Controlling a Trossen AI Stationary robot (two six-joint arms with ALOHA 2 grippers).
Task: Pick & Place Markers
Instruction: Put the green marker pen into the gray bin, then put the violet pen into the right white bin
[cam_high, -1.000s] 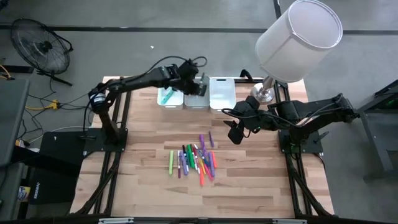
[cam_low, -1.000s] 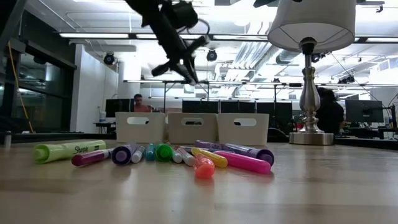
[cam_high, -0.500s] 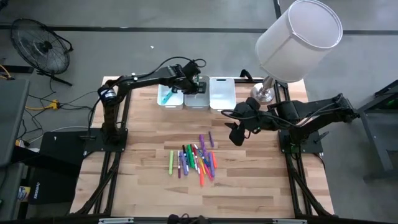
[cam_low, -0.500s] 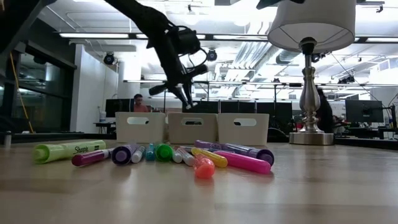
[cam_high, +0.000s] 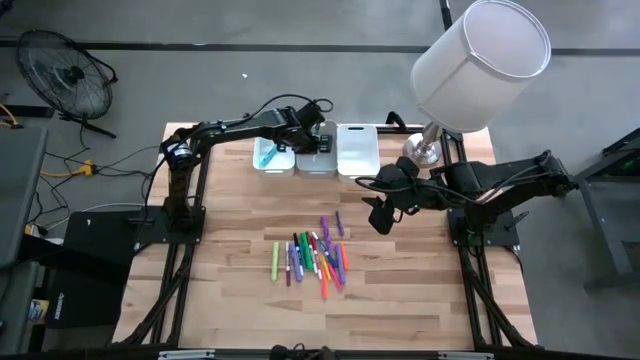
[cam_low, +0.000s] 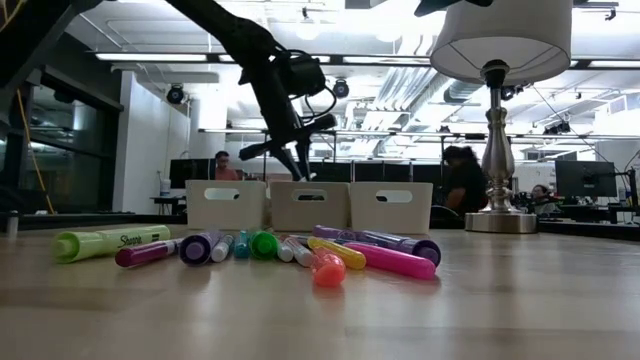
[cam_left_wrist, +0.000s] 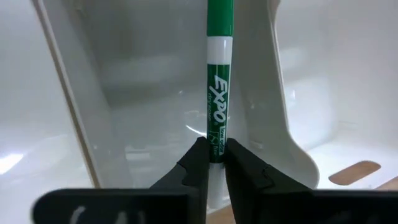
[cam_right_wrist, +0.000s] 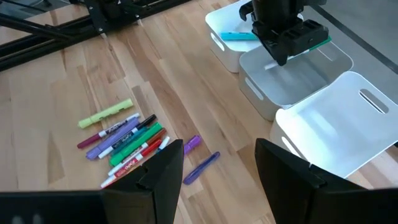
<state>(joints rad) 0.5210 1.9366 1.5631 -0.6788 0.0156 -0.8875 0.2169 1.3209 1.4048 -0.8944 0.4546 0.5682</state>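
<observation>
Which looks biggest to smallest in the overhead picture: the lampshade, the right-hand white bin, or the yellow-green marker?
1. lampshade, though it stands nearer the camera, which enlarges it
2. right-hand white bin
3. yellow-green marker

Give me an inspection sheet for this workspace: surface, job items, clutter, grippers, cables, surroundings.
Surface: light wooden slat table, three white plastic bins in a row along its far edge.
Job's things: loose pile of coloured markers mid-table; green Expo marker in the left gripper; teal marker lying in the left-hand bin.
Clutter: silver-stemmed lamp with white shade at the far right corner.
Grippers: left gripper over the middle bin, jaws closed on the green marker's end; right gripper hovering right of the pile, jaws open, empty.
Cables: black leads looped on the left arm; cords on the floor at left.
Surroundings: floor fan at far left; people at desks beyond.
</observation>
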